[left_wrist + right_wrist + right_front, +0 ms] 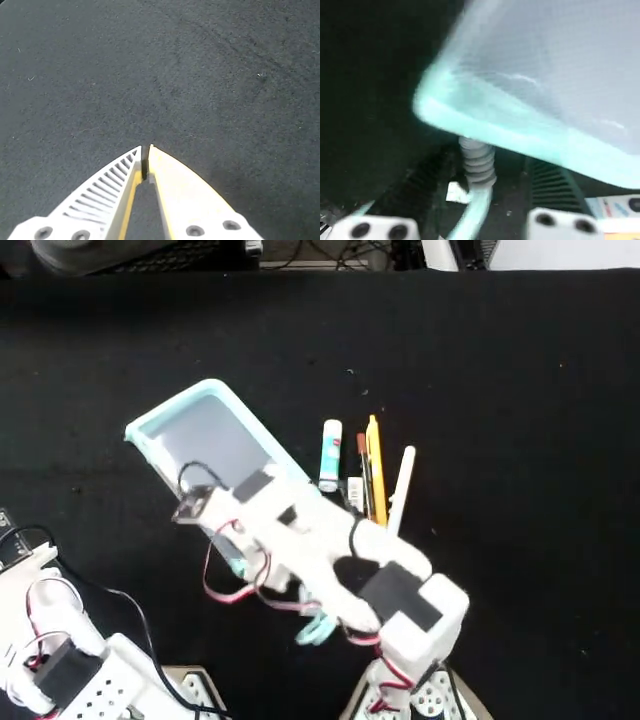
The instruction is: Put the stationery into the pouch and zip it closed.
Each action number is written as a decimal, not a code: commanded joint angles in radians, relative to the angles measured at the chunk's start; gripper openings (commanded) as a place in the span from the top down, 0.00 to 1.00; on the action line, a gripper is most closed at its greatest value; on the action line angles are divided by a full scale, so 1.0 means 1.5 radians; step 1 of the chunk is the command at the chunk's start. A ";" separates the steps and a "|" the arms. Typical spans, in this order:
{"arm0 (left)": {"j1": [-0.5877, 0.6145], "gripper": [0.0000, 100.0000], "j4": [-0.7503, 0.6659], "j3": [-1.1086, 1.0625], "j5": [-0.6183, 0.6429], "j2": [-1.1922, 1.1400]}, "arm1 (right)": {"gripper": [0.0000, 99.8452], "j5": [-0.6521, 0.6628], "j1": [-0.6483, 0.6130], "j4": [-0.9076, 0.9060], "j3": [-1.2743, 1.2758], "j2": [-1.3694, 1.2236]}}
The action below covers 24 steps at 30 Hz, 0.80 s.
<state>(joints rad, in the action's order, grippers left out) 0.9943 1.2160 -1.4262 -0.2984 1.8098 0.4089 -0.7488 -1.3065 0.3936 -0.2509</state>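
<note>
Overhead view of a black table (520, 390). A pale teal pouch (205, 435) lies flat at 10 o'clock from the centre, slanting towards 5 o'clock. The stationery is outside it, just beside its 3 o'clock side: a glue stick (330, 455) and several pens (375, 472), side by side. None is in the pouch yet.

Likely risks: the pouch lies loose and nothing pins it. If the right gripper (487, 172) pulls the zip's pull tab (477, 160), the whole pouch may slide instead of the zip running. The tab is small and ribbed, so it could slip out of a shallow pinch. The right arm (330, 540) hangs close over the pens, so a low sweep could scatter them.

Pose: the right arm rises from its base at 5 o'clock and stretches towards 10 o'clock across the pouch's near half. Its wrist view shows a pouch corner close up, with the tab hanging between the jaws. The jaws stand well apart and grip nothing. Whether the zip is open cannot be told.

The left arm (90, 680) sits folded at 7 o'clock, well apart from the pouch. The left gripper (146, 149) points at bare table, tips closed to a sliver and empty.
</note>
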 commanded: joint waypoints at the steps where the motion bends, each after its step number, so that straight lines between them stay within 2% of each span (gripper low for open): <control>1: -0.008 0.95 -0.013 0.048 -0.007 0.003 | 0.97 0.003 0.049 -0.056 -0.047 0.019; 7: -0.009 0.95 -0.013 0.040 -0.007 0.003 | 0.99 0.005 0.120 -0.110 -0.033 0.155; 11: -0.014 0.95 -0.013 0.028 -0.007 0.003 | 0.99 0.042 0.147 -0.081 0.072 0.281; 14: -0.065 0.95 -0.009 0.002 -0.007 0.003 | 0.99 0.050 0.163 0.025 0.207 0.344; 18: -0.188 0.95 -0.013 -0.053 -0.019 0.002 | 0.99 0.050 0.195 0.177 0.336 0.378; 20: -0.241 0.95 -0.007 -0.065 -0.041 -0.003 | 0.99 0.050 0.216 0.214 0.356 0.383; 24: -0.284 0.95 0.017 -0.060 -0.064 -0.001 | 0.99 0.050 0.244 0.232 0.361 0.383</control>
<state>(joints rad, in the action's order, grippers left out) 0.6214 1.2236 -1.5351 -0.3690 1.8082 0.4795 -0.4173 -0.9889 0.9337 0.2877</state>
